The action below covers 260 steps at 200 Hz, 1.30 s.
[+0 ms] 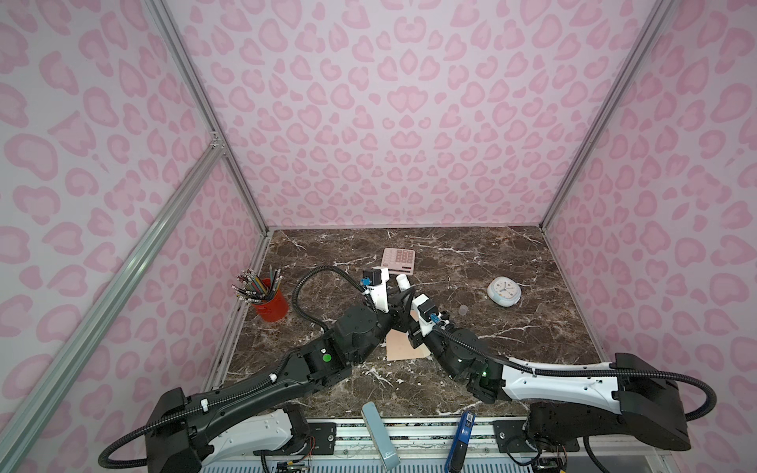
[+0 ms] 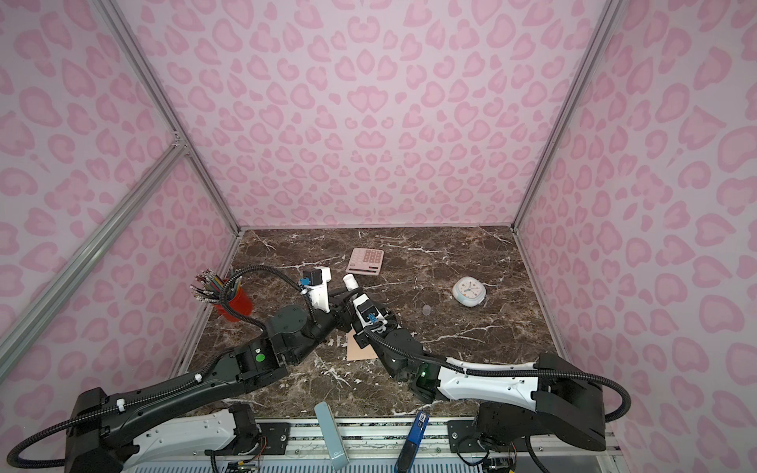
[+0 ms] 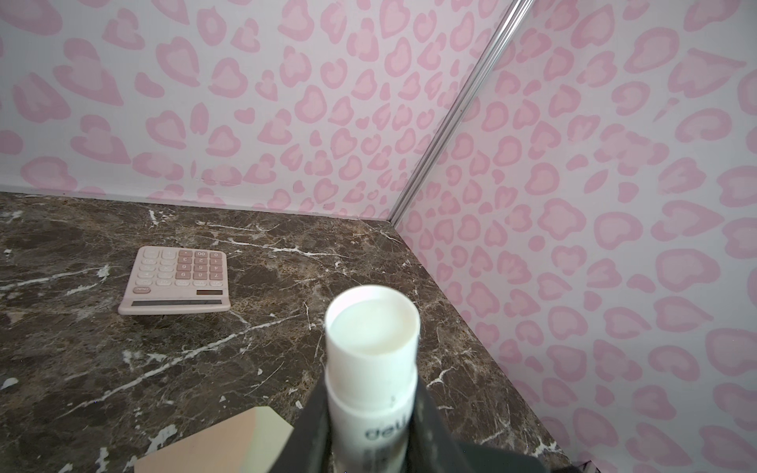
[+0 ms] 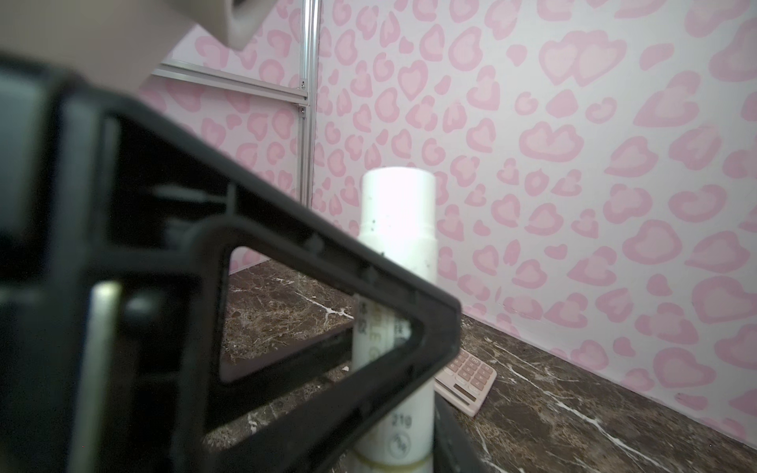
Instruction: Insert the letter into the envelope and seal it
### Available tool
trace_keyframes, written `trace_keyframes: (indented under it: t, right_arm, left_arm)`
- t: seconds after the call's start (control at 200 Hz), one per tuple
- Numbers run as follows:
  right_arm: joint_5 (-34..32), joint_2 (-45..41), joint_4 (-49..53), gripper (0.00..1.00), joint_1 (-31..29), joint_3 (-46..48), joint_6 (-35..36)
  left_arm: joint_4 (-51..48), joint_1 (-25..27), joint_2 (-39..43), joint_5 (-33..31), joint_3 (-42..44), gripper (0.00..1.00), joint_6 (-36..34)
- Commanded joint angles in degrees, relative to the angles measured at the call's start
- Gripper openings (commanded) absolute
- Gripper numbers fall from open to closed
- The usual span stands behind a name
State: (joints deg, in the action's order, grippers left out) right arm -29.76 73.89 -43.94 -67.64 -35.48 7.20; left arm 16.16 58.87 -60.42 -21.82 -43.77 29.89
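The peach-tan envelope (image 1: 403,348) (image 2: 360,350) lies flat on the marble table, mostly hidden under both wrists. Its cream flap tip (image 3: 270,430) shows in the left wrist view. The letter is out of view. A white glue stick (image 1: 403,282) (image 2: 350,282) (image 3: 372,327) (image 4: 397,204) points up and away above the envelope. My left gripper (image 1: 399,297) (image 3: 370,434) is shut on its tube. My right gripper (image 1: 405,311) (image 4: 393,458) sits at the stick's lower end, one finger (image 4: 454,442) beside the tube. The left gripper's black frame hides the rest of the right gripper's jaws.
A pink calculator (image 1: 398,261) lies behind the grippers. A pale blue alarm clock (image 1: 504,291) sits at the right, with a small pale round thing (image 1: 463,310) between it and the arms. A red cup of pencils (image 1: 268,305) stands at the left edge.
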Motion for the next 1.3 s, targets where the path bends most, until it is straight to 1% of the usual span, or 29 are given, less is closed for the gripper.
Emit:
trace_keyframes:
  t: [0.0, 0.22, 0.295, 0.425, 0.525, 0.62, 0.71, 0.795, 0.885, 1.01, 1.145, 1.295]
  right_arm:
    - [-0.23, 0.20, -0.83, 0.37, 0.04, 0.06, -0.79]
    - [-0.14, -0.16, -0.40, 0.29, 0.22, -0.05, -1.10]
    - [0.19, -0.24, -0.10, 0.25, 0.31, -0.15, -1.22]
    - [1.05, -0.62, 0.89, 0.21, 0.29, -0.37, -1.86]
    - [3.16, -1.34, 2.92, 0.16, 0.23, -1.02, -2.94]
    - [7.04, -2.81, 6.43, 0.12, 0.16, -2.07, -4.02]
    - [11.75, -4.80, 11.00, 0.11, 0.21, -3.36, -5.43]
    - [16.17, -6.94, 15.31, 0.09, 0.18, -4.48, -7.17]
    - [21.20, -9.19, 18.65, 0.08, 0.31, -5.28, -9.15]
    - [29.80, -11.88, 22.90, 0.07, 0.78, -6.63, -11.64]
    - [38.72, -14.38, 25.30, 0.05, 1.57, -7.64, -14.32]
    - [46.95, -16.23, 26.23, 0.05, 3.59, -8.30, -17.34]
  left_arm:
    - [1.32, -0.07, 0.31, 0.03, -0.04, 0.08, -0.27]
    - [1.24, -0.07, 0.22, 0.02, -0.13, 0.08, -0.36]
    - [1.24, -0.08, 0.13, 0.11, -0.15, 0.08, -0.44]
    - [1.06, -0.07, 0.13, 0.37, -0.18, 0.08, -0.53]
    - [0.85, -0.07, 0.45, 1.10, -0.18, 0.08, -1.48]
    - [0.13, -0.07, 1.46, 3.37, -0.26, 0.08, -4.37]
    - [-0.98, -0.37, 2.94, 8.93, -0.61, 0.08, -8.18]
    - [-0.95, -1.76, 4.95, 18.00, 0.10, 0.08, -10.12]
    - [-0.69, -3.94, 6.91, 28.17, 1.27, 0.07, -9.98]
    - [-1.05, -6.61, 9.16, 38.46, 3.18, 0.06, -9.22]
    - [-0.88, -8.15, 11.67, 46.79, 4.98, 0.06, -8.40]
    - [-1.46, -8.60, 14.05, 51.96, 5.54, 0.05, -8.09]
